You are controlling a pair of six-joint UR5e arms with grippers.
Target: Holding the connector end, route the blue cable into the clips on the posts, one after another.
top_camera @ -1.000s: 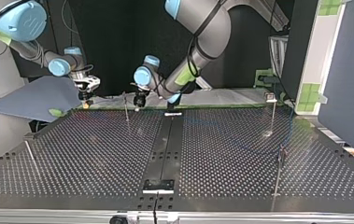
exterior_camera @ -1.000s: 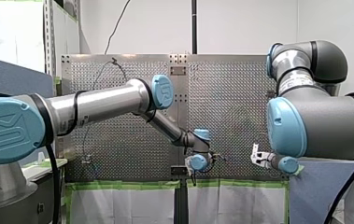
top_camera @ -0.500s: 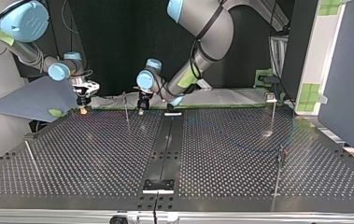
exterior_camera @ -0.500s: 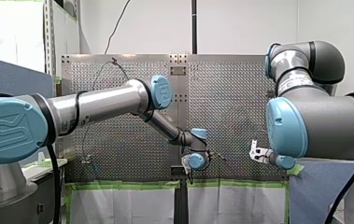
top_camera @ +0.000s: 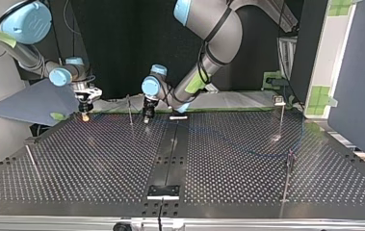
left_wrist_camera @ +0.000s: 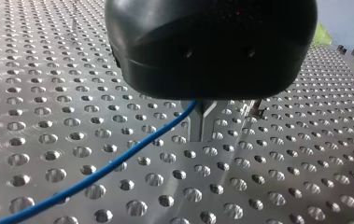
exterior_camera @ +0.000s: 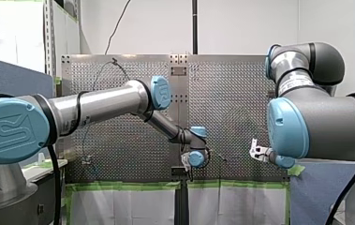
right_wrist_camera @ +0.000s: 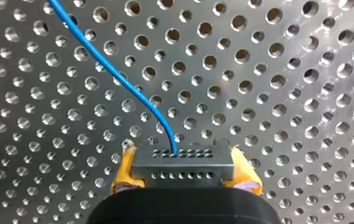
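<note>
**CABLE ROUTING: PRESENT STATE**

Works at upright perforated board (top_camera: pixel 228 159). Holds left end effector (left_wrist_camera: pixel 201 137) close to it, metal fingers (left_wrist_camera: pixel 195 126) pressed together. Clamps right end effector (right_wrist_camera: pixel 181 154) on grey connector (right_wrist_camera: pixel 183 170) between yellow pads (right_wrist_camera: pixel 123 170). Stands among thin posts (top_camera: pixel 287 175) set well apart. Runs blue cable (right_wrist_camera: pixel 118 77) from connector's upper hole row to root of left fingers, gripped there.

Not much to be read here tbh. A UR logo can be made out on the big blue cap (exterior_camera: pixel 11 133) far up the arm from the left gripper (exterior_camera: pixel 188 174). The right arm's white label (exterior_camera: pixel 300 84) is too small to be read.
</note>
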